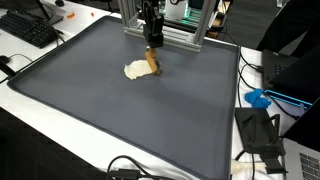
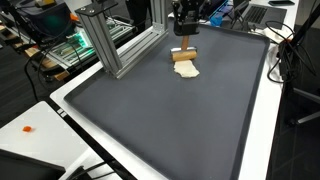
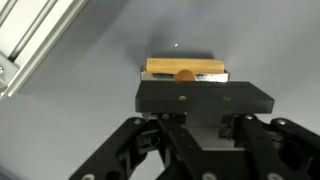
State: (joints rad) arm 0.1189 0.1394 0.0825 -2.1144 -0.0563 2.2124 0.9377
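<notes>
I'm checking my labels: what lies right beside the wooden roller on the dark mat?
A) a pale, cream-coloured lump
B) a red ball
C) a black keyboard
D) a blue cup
A: both exterior views show a cream-coloured lump right beside the wooden roller, below the tool.

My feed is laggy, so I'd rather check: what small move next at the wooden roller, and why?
Probably roll it over the white lump: the gripper stands directly above the wooden roller, which lies beside the white lump; the roller is already gripped by its handle.
</notes>
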